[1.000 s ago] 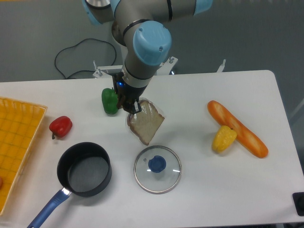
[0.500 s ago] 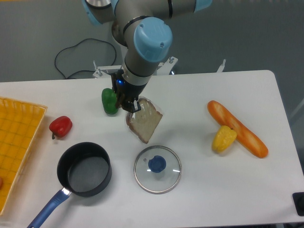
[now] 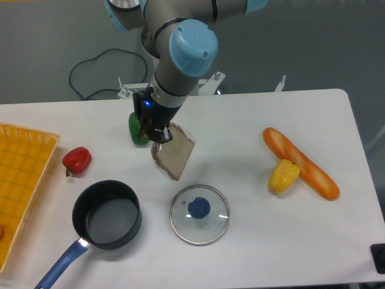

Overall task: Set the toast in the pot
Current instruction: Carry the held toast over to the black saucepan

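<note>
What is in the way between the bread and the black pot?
Nothing visible. The gripper holds the toast up and to the right of the pot, with only bare table between them. The glass lid sits to the pot's right and the red pepper to its upper left, both off that path.

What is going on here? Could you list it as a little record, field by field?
gripper: shut on the toast
toast: hanging tilted from the gripper, not in the pot
pot: front left, nothing in it, blue handle pointing toward the front edge
glass lid: flat on the table, right of the pot
other food: green pepper, red pepper, baguette, corn
</note>
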Tool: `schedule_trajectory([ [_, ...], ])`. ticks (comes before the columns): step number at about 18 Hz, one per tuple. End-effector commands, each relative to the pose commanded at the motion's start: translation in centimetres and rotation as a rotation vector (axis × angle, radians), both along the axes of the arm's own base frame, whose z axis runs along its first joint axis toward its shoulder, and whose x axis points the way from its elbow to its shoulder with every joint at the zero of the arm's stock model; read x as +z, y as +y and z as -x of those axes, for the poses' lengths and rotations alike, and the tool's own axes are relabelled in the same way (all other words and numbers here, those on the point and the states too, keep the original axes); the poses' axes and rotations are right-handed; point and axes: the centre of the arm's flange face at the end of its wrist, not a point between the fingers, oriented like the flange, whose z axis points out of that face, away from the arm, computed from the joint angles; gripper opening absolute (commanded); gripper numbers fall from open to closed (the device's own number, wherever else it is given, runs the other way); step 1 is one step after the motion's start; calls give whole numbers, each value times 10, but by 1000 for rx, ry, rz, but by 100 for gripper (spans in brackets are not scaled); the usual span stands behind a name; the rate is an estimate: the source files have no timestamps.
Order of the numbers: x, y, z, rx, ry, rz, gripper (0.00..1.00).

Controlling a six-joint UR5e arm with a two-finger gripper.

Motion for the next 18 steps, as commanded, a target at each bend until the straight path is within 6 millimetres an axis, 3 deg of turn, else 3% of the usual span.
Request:
schedule_trajectory([
  [18, 13, 48, -26, 256, -150, -147, 0],
])
